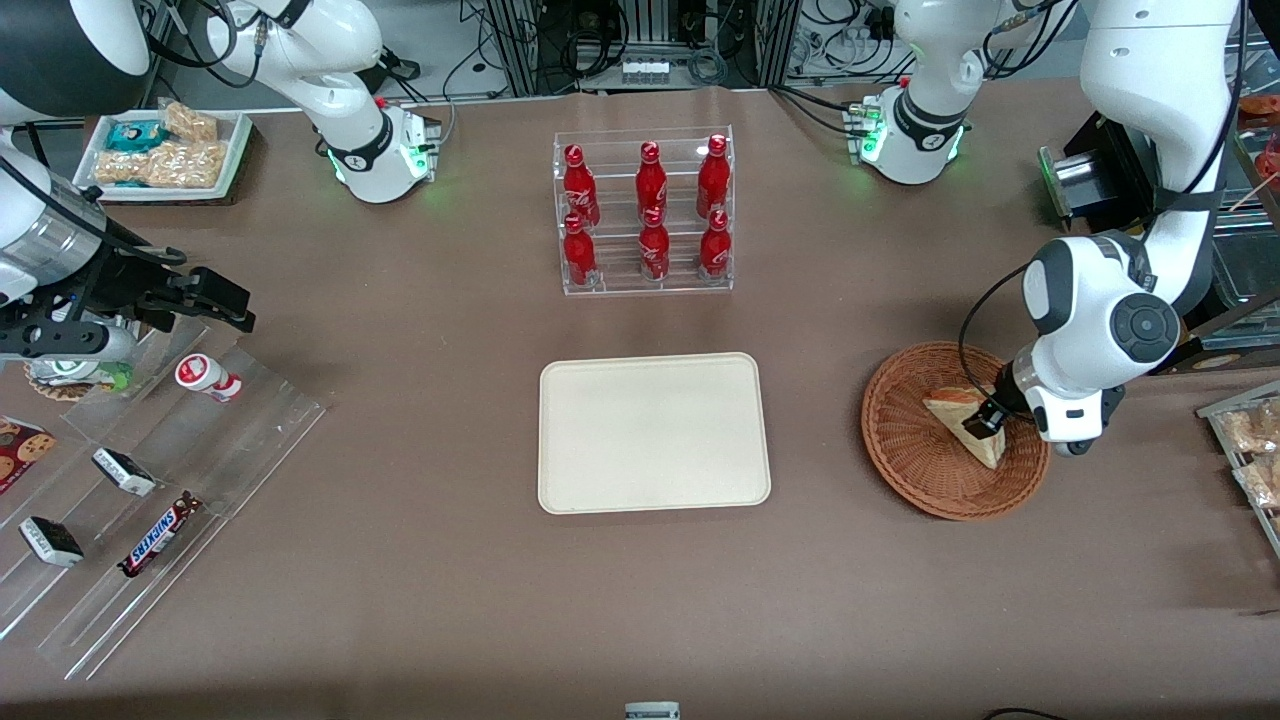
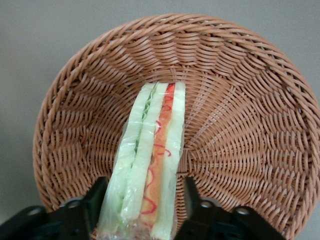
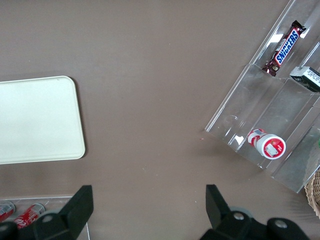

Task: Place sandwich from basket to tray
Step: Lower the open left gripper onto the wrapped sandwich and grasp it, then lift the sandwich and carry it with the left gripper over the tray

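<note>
The sandwich [image 1: 958, 412], a wrapped wedge of pale bread with green and red-orange filling, lies in the round wicker basket [image 1: 905, 462] toward the working arm's end of the table. My left gripper [image 1: 986, 420] is down in the basket, open, with one finger on each side of the sandwich. In the left wrist view the black fingers [image 2: 95, 200] stand close on either flank of the sandwich [image 2: 155, 145], with the basket [image 2: 240, 100] beneath. The cream tray [image 1: 655, 432] lies bare at the table's middle and also shows in the right wrist view [image 3: 35, 120].
A clear rack of red bottles [image 1: 645, 210] stands farther from the camera than the tray. A stepped acrylic rack with candy bars [image 1: 155, 535] and a white tray of snack packets [image 1: 165, 150] lie toward the parked arm's end. Bagged snacks [image 1: 1250, 440] sit beside the basket.
</note>
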Controlling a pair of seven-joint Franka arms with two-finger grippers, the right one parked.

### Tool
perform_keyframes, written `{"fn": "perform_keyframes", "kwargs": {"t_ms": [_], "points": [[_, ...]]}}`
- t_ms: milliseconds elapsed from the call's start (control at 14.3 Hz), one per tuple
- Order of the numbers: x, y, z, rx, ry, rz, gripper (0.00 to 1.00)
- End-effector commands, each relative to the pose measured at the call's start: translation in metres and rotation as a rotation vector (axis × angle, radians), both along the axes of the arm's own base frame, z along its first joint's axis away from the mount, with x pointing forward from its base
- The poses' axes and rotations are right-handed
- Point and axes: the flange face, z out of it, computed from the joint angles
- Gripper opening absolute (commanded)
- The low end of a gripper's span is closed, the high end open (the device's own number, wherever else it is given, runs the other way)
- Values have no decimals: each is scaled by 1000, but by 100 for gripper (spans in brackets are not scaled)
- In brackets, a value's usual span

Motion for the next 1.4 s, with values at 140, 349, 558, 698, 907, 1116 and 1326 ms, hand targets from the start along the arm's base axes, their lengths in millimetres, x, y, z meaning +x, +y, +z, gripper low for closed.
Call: {"fn": "perform_keyframes", "kwargs": {"t_ms": [140,349,558,698,907,1116,1326], "points": [[7,-1,24,-15,-21,14,3],[28,-16,64,-21,36,-22,3],[46,-52,103,-28,73,-89,3],[48,-106,105,-36,64,-175,3],[51,-196,91,-47,58,-322,3],[46,-296,77,-22,3,-486,3],[46,-367,60,-35,-121,-644,5]]}}
